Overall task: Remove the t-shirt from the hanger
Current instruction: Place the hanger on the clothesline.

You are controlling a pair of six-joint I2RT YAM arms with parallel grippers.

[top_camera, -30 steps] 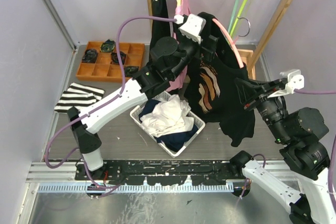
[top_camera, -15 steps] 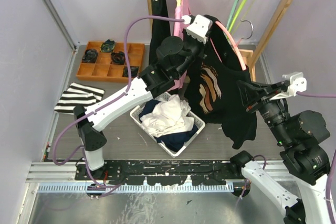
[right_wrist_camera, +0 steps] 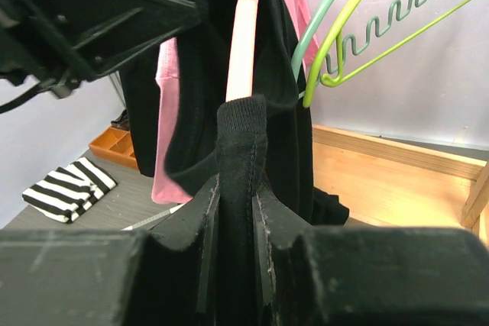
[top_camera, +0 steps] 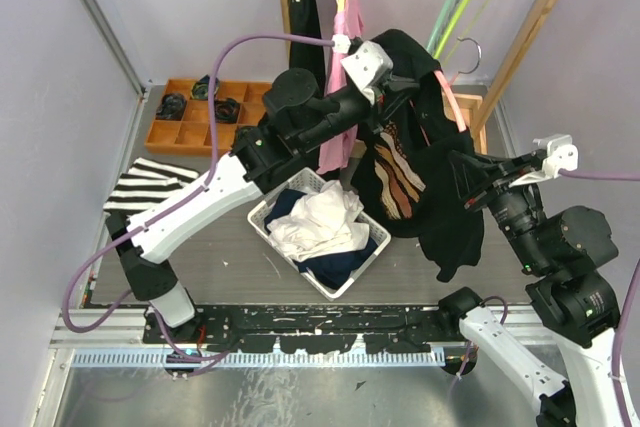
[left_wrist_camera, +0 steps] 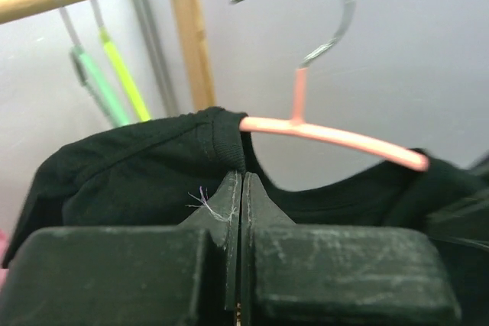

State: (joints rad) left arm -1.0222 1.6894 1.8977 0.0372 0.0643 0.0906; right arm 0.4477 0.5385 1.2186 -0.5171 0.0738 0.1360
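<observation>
we see the black t-shirt right of centre, draped over a pink hanger whose metal hook sits in open air below the rail of the wooden rack. the left gripper is closed, tips against the collar; we cannot tell whether cloth is caught. the right gripper clamps a ribbed black edge of the shirt. lilac walls enclose a grey table. on it sit a white basket of clothes at centre, an orange tray at upper left, and a striped cloth below it. a pink garment and green hangers hang from the rack.
</observation>
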